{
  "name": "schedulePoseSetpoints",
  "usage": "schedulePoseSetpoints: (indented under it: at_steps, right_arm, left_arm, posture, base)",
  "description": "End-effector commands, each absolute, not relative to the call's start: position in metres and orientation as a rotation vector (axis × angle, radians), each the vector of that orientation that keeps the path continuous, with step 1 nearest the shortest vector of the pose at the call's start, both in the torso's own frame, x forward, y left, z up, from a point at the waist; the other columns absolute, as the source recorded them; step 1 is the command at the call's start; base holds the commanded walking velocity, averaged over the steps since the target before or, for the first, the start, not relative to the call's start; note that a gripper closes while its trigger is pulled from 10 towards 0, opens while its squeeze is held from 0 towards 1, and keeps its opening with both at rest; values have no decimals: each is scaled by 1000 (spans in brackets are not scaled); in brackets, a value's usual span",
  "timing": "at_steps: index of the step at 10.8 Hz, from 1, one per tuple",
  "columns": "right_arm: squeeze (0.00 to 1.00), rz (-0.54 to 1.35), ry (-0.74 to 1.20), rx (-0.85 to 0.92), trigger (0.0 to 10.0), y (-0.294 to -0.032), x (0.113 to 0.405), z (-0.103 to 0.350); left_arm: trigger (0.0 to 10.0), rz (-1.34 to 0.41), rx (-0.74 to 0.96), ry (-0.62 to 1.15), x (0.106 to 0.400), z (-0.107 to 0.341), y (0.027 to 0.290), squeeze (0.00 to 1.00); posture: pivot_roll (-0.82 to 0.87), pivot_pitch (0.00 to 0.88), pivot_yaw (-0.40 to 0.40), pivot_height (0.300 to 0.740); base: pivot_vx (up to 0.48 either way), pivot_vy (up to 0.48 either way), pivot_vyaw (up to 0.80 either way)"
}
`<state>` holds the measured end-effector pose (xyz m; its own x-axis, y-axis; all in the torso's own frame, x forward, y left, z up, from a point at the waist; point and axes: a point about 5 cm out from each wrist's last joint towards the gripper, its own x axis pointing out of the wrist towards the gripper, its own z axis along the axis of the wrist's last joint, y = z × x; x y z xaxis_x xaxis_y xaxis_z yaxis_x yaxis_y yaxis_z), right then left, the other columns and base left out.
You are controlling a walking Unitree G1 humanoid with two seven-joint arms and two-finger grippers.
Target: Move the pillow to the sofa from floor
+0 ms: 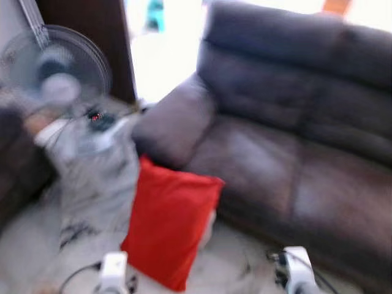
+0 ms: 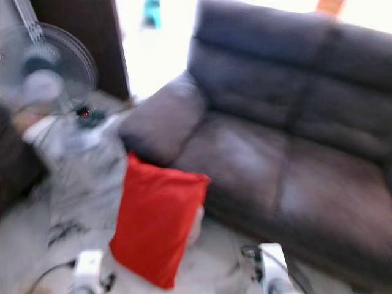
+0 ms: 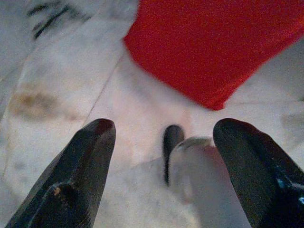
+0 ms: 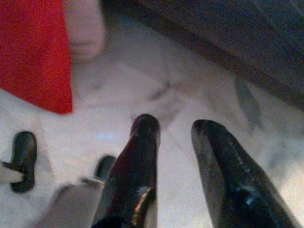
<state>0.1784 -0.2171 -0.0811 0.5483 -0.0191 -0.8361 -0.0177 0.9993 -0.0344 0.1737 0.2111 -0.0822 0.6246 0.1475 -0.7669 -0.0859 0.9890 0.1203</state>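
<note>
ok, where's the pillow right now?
In the left eye view the pillow stands on the floor, centre-left, leaning against the sofa at its armrest end, with the fan further left.

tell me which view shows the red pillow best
The left eye view: the whole red pillow shows, standing on the floor against the sofa, though blurred. The right eye view shows much the same. The left wrist view catches its lower corner; the right wrist view catches one edge.
</note>
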Motion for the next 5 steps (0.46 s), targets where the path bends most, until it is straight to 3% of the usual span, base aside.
schedulePoseSetpoints:
  at_steps: [1,2,5]
  right_arm:
    - [0,-12,1002,-42,10000,-220,176,-82]
    - [0,-6,1000,-42,10000,-220,176,-82]
    - [0,22,1002,-73,10000,-219,177,-81]
  left_arm:
    - [10000,128,76,887,174,-83,208,0]
    - [10000,130,76,889,174,-83,208,0]
    - [10000,128,79,886,175,-82,208,0]
  posture:
    - [68,55,-107,740]
    - [70,57,-108,740]
    - [70,57,-106,740]
  base:
    - [304,0,0]
    - [304,0,0]
    - [306,0,767]
